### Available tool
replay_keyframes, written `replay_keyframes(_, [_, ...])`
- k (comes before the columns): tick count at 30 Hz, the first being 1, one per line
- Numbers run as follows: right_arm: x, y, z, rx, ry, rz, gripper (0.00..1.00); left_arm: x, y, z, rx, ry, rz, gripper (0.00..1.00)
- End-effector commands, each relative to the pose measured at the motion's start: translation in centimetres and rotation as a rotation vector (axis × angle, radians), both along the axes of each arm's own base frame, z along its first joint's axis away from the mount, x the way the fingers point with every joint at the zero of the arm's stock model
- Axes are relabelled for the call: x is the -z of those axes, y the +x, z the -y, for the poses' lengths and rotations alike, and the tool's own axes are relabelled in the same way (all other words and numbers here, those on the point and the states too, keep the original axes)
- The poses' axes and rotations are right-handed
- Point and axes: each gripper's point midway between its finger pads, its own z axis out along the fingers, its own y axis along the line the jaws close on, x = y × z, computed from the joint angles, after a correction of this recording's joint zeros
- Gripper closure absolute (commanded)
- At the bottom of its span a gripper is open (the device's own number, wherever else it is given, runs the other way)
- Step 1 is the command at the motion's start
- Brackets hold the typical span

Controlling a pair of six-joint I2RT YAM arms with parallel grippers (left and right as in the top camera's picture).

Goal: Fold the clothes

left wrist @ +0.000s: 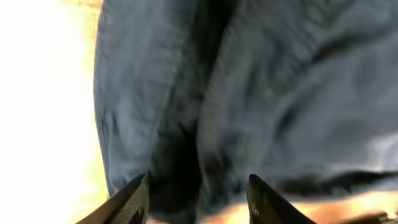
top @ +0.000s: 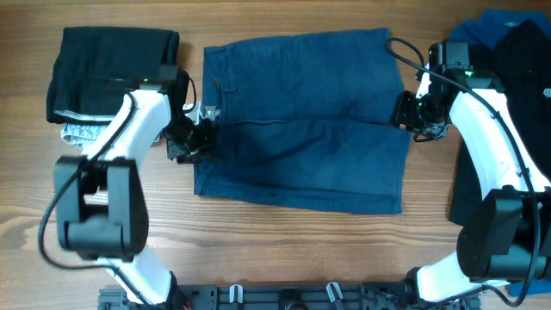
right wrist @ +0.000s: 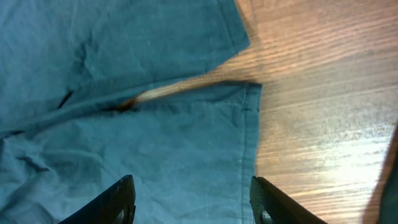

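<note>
Listing by size, largest first: wooden table (top: 284,250), bearing all the items below. Dark navy shorts (top: 301,129), one pair, spread flat across the middle of the table, waistband end toward my left arm and the two wide legs running toward my right arm; the right wrist view shows a thin strip of bare wood between the two leg hems. Black garment (top: 516,77), loose, at the far right edge, lying partly behind my right arm, apart from the shorts. Black folded garment (top: 103,60), at the far left corner, also apart from the shorts. Bright blue cloth (top: 469,30), a small part showing beside the black garment at the right. Light grey piece (top: 82,132), peeking out from under the near edge of the black folded garment. Left gripper (top: 205,133), at the waistband edge of the shorts, jaws standing apart over the fabric, nothing pinched that I can make out; that view is blurred. Right gripper (right wrist: 193,199), at the leg hems, jaws apart and holding nothing, the cloth lying flat below the fingertips.
</note>
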Motion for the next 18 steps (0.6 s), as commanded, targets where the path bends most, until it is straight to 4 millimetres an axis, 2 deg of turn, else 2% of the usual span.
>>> replay_keyframes(1, [0.4,-1.5,-0.8,-0.026,0.049,-0.061,0.41,-0.7,-0.5,0.6,0.019,-0.037,0.013,0.45])
replay_keyframes(2, [0.5,-2.0,-1.0,-0.025,0.056,-0.08,0.39,-0.6,-0.6,0.6,0.019,-0.037,0.012,0.44])
replay_keyframes(5, [0.6,-5.1,-1.2,-0.007,0.068,-0.21,0.36,0.6,-0.7,0.5,0.019,-0.037,0.026,0.39])
replay_keyframes(9, [1.1,-8.0,-1.3,0.011,0.075,-0.326,0.42,1.2,-0.1,0.6,0.019,-0.04,0.06,0.38])
replay_keyframes(10, [1.6,-8.5,-1.3,0.012,0.076,-0.342,0.42,1.3,0.1,0.6,0.02,-0.04,0.067,0.38])
replay_keyframes(13, [4.8,-10.6,-1.1,0.049,0.08,-0.391,0.42,1.3,0.4,0.6,0.02,-0.042,0.084,0.37])
replay_keyframes(14, [5.7,-11.0,-0.9,0.063,0.087,-0.394,0.45,1.3,0.6,0.7,0.02,-0.042,0.092,0.37])
replay_keyframes(18, [7.4,-11.2,-0.3,0.129,0.113,-0.375,0.46,1.3,0.9,0.7,0.024,-0.043,0.102,0.37])
